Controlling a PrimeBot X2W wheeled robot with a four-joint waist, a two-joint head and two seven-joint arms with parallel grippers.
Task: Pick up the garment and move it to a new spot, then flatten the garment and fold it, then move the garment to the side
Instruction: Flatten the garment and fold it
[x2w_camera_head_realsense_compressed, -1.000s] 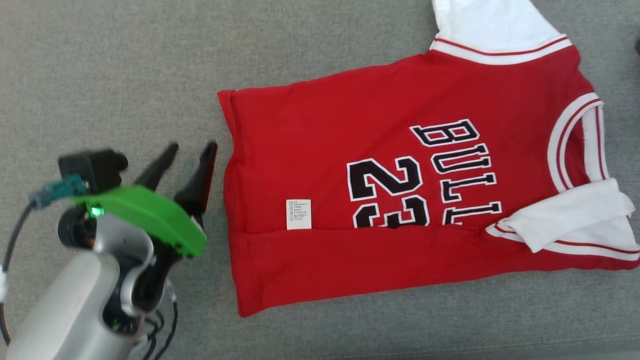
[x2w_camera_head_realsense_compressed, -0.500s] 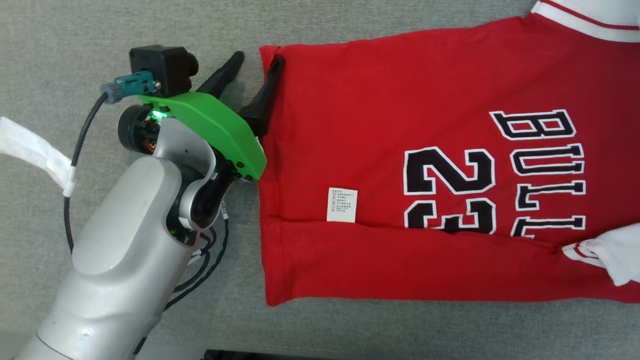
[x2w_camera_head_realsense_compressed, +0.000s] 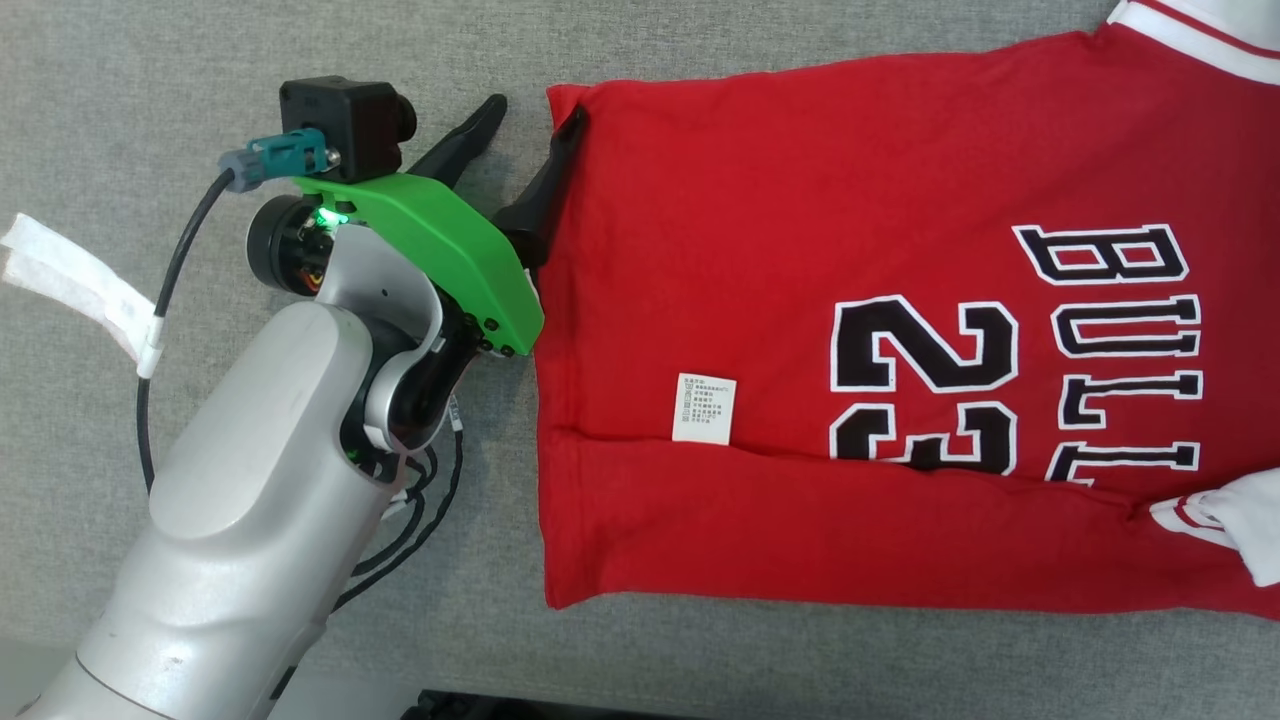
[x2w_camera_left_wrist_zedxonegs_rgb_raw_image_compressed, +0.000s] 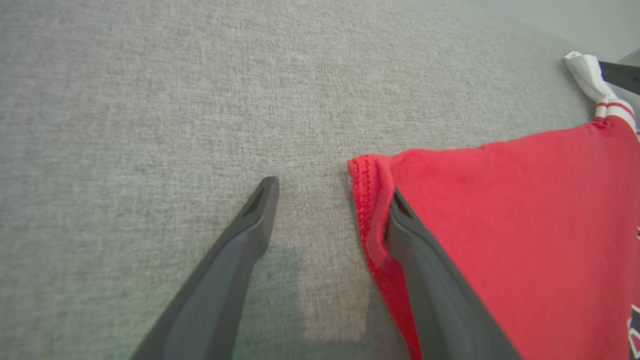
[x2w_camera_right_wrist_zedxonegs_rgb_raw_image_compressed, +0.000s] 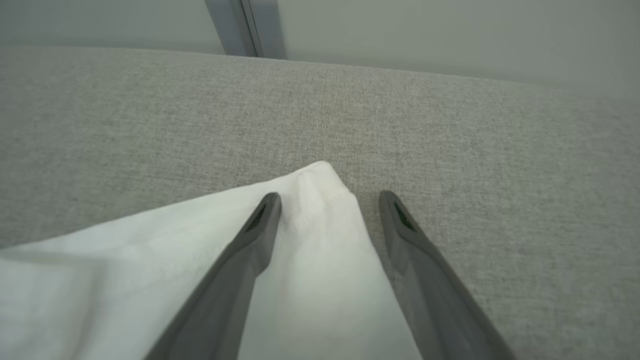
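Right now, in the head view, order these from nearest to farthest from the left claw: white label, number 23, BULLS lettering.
1. white label, lower left of jersey
2. number 23, middle
3. BULLS lettering, right side

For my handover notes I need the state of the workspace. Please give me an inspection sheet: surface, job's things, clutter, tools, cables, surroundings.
surface: grey woven fabric, flat, no stains seen.
job's things: red jersey lies spread out, its near long edge folded over the front; white label shows; white sleeve at the far end.
clutter: nothing seen.
tools: left tool open, straddling the hem corner, one finger over red cloth, the other over bare surface; right tool open, straddling the sleeve tip.
cables: black cable loops from the left wrist camera, with white tape on it; it is clear of the jersey.
surroundings: pale wall and grey post behind the surface.
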